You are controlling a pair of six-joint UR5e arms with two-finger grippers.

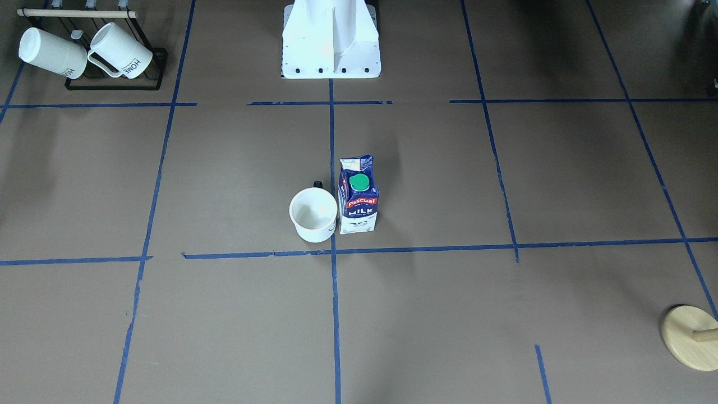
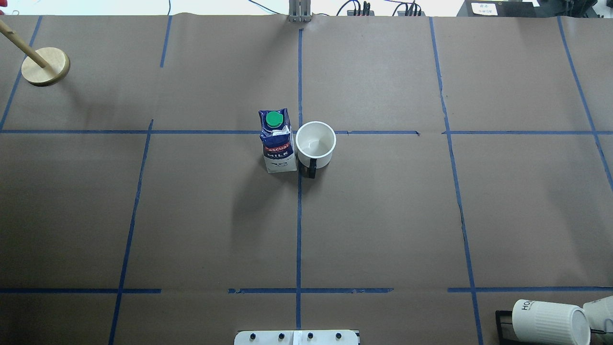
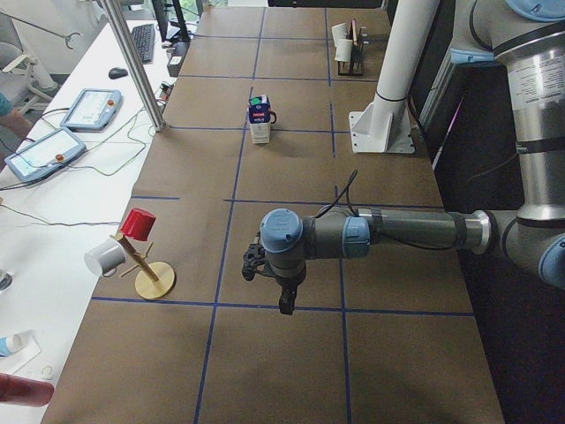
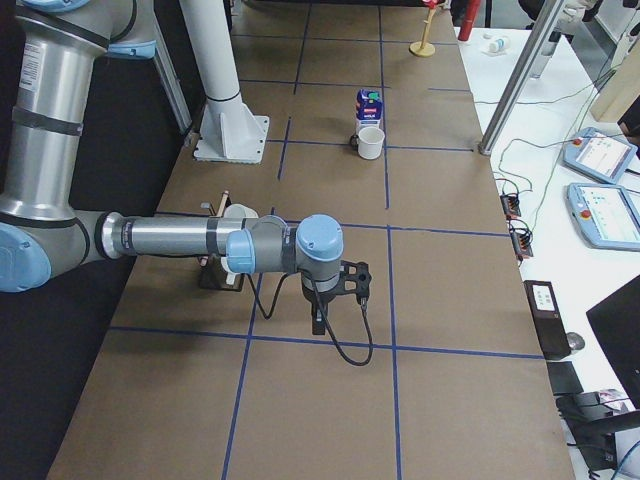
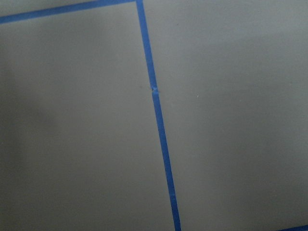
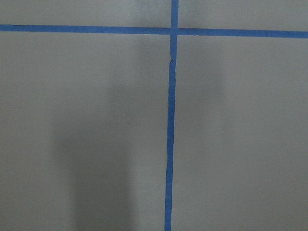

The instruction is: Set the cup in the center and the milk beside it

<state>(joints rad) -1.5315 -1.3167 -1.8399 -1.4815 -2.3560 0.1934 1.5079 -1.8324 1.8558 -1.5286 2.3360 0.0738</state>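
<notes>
The white cup (image 1: 313,214) stands upright near the tape crossing, the center (image 1: 334,251), its black handle toward the robot; its smiley face does not show. The blue and white milk (image 1: 358,196) carton with a green cap stands upright right beside it, on the other side of the centre tape line. In the overhead view the milk (image 2: 277,141) is left of the cup (image 2: 315,144). My left gripper (image 3: 285,303) shows only in the exterior left view and my right gripper (image 4: 318,322) only in the exterior right view, both far from the cup; I cannot tell whether they are open or shut.
A black rack with ribbed "HOME" mugs (image 1: 112,53) stands at the robot's right near corner. A wooden peg stand (image 2: 45,66) is at the far left corner. The white robot base (image 1: 331,42) is at the near edge. Both wrist views show only brown surface and blue tape.
</notes>
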